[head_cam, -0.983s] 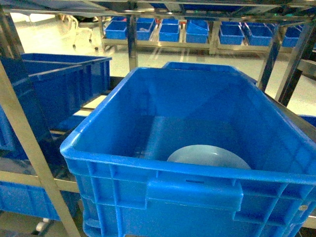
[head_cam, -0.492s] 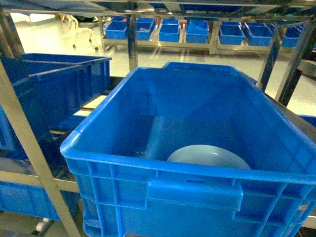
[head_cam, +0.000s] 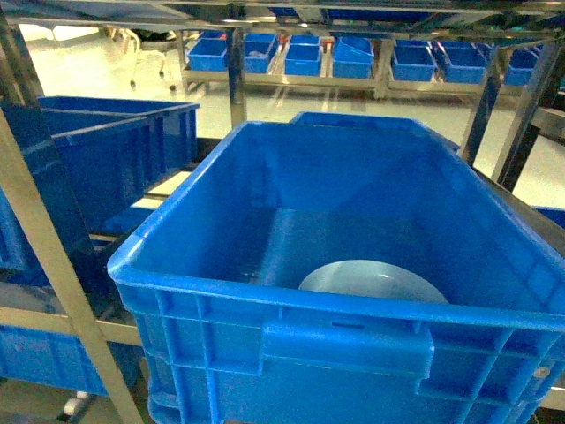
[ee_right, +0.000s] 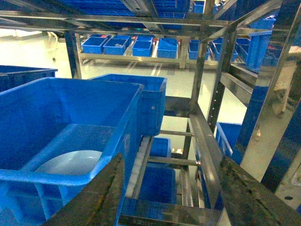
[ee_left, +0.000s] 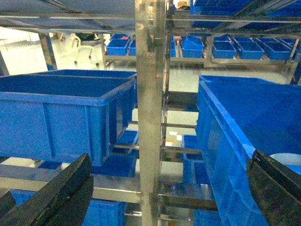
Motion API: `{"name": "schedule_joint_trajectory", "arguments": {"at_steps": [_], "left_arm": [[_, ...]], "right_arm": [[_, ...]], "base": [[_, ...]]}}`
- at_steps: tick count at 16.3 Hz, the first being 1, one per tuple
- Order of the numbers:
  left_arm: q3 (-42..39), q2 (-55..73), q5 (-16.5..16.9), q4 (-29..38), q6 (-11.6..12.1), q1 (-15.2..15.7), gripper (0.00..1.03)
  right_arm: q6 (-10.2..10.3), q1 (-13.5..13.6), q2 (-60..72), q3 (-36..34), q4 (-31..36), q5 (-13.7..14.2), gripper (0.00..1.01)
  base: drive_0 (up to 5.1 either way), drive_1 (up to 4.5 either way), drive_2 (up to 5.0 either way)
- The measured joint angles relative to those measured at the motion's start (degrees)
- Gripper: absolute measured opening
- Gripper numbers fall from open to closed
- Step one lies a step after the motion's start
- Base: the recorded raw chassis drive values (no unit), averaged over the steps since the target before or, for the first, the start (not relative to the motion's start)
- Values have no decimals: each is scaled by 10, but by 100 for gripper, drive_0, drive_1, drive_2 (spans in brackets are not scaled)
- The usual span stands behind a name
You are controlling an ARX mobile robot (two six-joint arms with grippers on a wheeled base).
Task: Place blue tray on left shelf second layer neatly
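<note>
A pale round item lies flat on the floor of the blue tray, a big dark-blue crate (head_cam: 353,344), near its front wall. It also shows in the right wrist view and as a pale sliver in the left wrist view. The left shelf second layer (head_cam: 35,318) is a steel rail carrying dark-blue crates (head_cam: 115,155). My left gripper (ee_left: 164,197) is open, facing a steel post (ee_left: 150,117), with nothing between its fingers. My right gripper (ee_right: 171,202) is open beside the crate's right wall, holding nothing. Neither gripper shows in the head view.
Steel uprights (head_cam: 44,256) stand at the left and right (head_cam: 521,106) of the crate. A second crate (head_cam: 371,119) sits behind it. Rows of small blue bins (head_cam: 353,57) fill racks across the aisle. Lower tiers hold more blue crates (ee_right: 162,181).
</note>
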Motion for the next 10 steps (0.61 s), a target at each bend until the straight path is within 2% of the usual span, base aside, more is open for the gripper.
{"name": "schedule_joint_trajectory", "arguments": {"at_steps": [2,6,8,10], "left_arm": [[0,0,0,0,0,0,98],[0,0,0,0,0,0,98],[0,0,0,0,0,0,98],[0,0,0,0,0,0,98]], "right_arm": [[0,0,0,0,0,0,77],[0,0,0,0,0,0,100],[0,0,0,0,0,0,97],[0,0,0,0,0,0,98]], "base": [[0,0,0],[0,0,0],[0,0,0],[0,0,0]]}}
